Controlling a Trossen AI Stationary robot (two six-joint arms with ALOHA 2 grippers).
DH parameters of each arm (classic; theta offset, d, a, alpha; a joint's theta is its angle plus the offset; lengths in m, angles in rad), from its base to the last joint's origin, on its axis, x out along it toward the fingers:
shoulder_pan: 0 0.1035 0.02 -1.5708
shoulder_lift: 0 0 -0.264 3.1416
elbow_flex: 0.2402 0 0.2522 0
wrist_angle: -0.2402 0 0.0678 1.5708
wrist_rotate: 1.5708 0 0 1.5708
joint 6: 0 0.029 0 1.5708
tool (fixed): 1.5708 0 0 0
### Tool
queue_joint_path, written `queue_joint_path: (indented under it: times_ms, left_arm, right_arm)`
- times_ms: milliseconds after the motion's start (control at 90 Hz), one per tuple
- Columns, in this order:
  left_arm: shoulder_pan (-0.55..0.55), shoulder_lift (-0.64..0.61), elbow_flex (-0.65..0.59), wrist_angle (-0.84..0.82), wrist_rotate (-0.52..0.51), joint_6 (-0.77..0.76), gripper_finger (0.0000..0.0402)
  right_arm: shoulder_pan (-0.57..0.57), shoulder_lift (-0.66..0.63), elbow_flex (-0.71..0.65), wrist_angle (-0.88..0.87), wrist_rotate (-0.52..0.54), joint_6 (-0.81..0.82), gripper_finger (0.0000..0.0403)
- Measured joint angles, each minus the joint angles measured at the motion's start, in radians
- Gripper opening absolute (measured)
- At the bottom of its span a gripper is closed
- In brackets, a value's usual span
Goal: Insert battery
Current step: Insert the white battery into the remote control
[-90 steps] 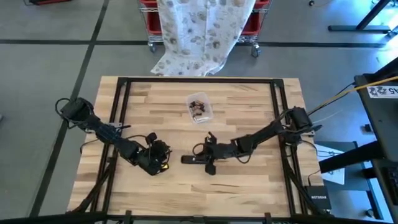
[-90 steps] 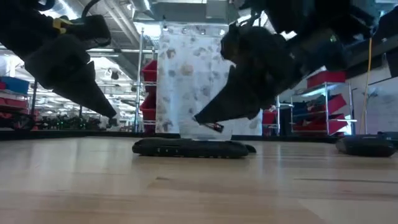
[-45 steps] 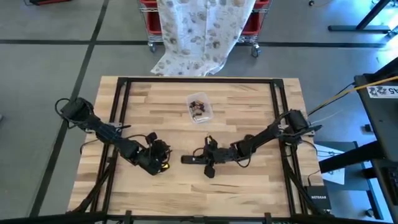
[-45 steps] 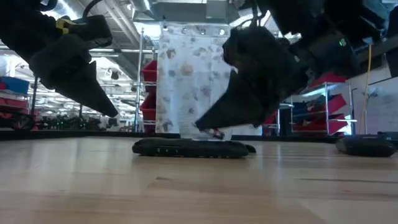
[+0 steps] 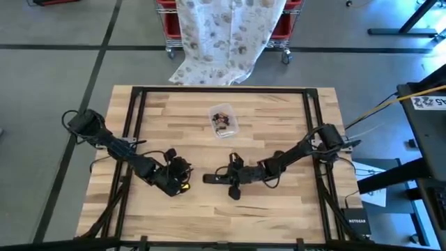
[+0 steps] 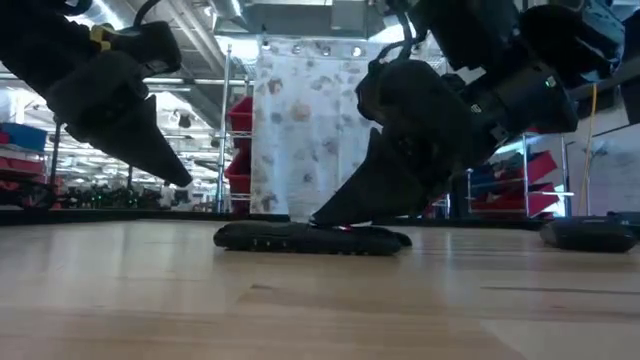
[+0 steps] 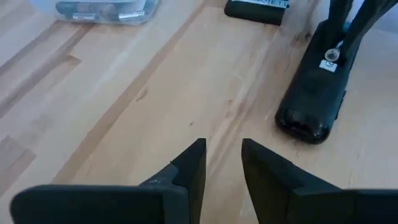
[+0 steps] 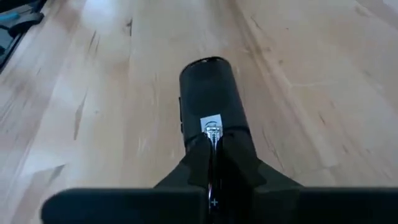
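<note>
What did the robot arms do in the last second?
The right gripper came down: a second ago its tip hung above the remote, now it touches the remote's top. Its jaws are shut on a battery, pressing it at the remote. The left gripper stayed where it was, jaws open, off to the side. The remote and the small tub did not move.

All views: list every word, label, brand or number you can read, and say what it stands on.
"NETGEAR": on the black box right of the table, high view.
Sign at the right edge, high view: characters blurred, unreadable.
White lettering on the black item, left wrist view: cut off by the picture's edge, not readable whole.
White label on the remote: too small to read.
</note>
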Motion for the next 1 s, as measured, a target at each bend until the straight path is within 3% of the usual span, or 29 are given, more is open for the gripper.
queue_joint_path:
  times_ms: [522,789,1000]
  left_arm:
    - [0.001,0.0,0.0,-0.009,0.006,0.007,0.0086]
    - [0.001,0.0,0.011,-0.004,0.011,0.013,0.0086]
    - [0.005,0.0,0.02,0.226,0.027,0.19,0.0086]
  right_arm:
    - [-0.035,-0.015,0.0,-0.024,-0.133,-0.005,0.0087]
    - [-0.032,-0.085,0.066,-0.222,-0.115,-0.086,0.0114]
    - [-0.033,-0.085,0.131,-0.238,-0.095,-0.177,0.0097]
